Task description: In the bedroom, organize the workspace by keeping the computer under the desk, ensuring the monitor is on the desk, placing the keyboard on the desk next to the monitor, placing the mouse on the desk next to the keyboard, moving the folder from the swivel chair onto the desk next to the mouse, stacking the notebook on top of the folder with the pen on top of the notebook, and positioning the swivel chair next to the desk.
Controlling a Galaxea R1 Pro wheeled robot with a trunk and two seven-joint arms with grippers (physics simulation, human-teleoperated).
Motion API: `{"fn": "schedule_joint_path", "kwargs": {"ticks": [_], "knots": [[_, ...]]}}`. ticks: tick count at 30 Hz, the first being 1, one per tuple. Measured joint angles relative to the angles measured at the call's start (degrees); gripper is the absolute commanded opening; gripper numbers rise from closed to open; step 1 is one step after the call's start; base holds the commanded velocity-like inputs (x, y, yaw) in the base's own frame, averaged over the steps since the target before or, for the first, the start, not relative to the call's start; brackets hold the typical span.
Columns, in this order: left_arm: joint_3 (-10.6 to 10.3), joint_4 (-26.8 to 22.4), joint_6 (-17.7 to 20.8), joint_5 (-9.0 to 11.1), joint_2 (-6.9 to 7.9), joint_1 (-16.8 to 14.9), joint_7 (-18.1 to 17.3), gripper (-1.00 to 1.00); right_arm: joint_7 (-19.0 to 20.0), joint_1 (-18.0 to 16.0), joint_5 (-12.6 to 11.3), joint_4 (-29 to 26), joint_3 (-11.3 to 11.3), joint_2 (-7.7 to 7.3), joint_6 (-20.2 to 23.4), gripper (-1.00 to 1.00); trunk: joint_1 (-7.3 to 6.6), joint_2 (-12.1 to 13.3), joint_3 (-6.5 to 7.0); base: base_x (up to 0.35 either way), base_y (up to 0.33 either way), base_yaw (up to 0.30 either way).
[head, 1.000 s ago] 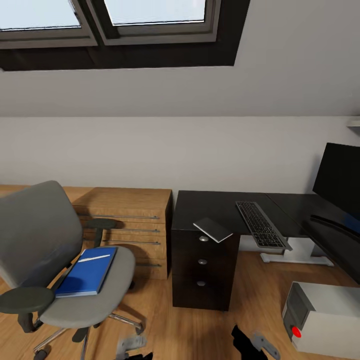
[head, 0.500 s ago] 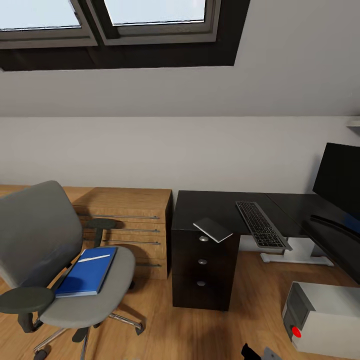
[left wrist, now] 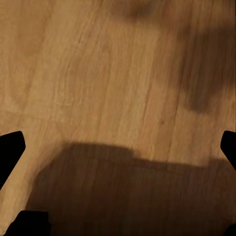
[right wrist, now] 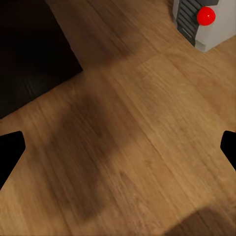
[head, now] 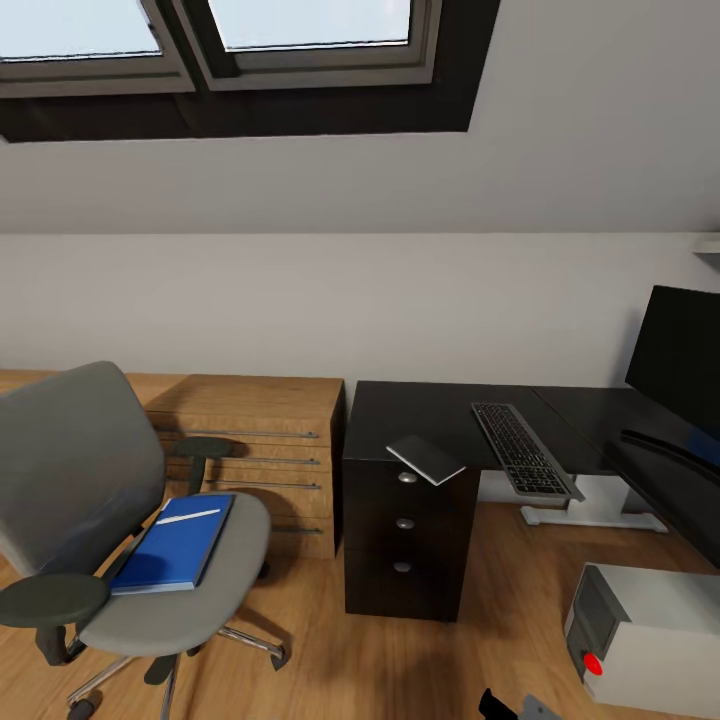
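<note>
Grey computer [right wrist: 204,22] on floor, near right gripper [right wrist: 118,147]; both grippers' fingers apart, nothing between.

The wide thin black monitor [head: 682,352] is cut off by the head view's right edge, as is the light grey boxy computer [head: 650,630] on the floor. The grey swivel chair [head: 90,500] loses its base at the bottom edge. The white strip [head: 188,516] on the blue folder [head: 175,541] is too small to identify.
</note>
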Motion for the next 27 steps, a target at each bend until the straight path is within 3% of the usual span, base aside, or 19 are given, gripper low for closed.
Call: {"fn": "schedule_joint_path", "kwargs": {"ticks": [9,16,27], "knots": [[0.10,2.09,-6.76,0.12,0.13,0.00,-0.07,1.00,0.00,0.00,0.01,0.10,0.03,0.04,0.15,1.00,0.00,0.00,0.00,0.000,0.000,0.000],[0.06,2.18,-6.86,0.11,0.06,0.00,-0.07,1.00,0.01,0.05,0.02,0.10,0.09,0.10,0.19,1.00,0.00,0.00,0.00,0.000,0.000,0.000],[0.12,3.32,-6.81,0.11,-0.02,-0.02,-0.01,1.00,0.00,0.10,1.71,0.13,0.03,0.04,0.12,1.00,-0.66,1.20,0.54,0.000,0.000,-0.231]]}}
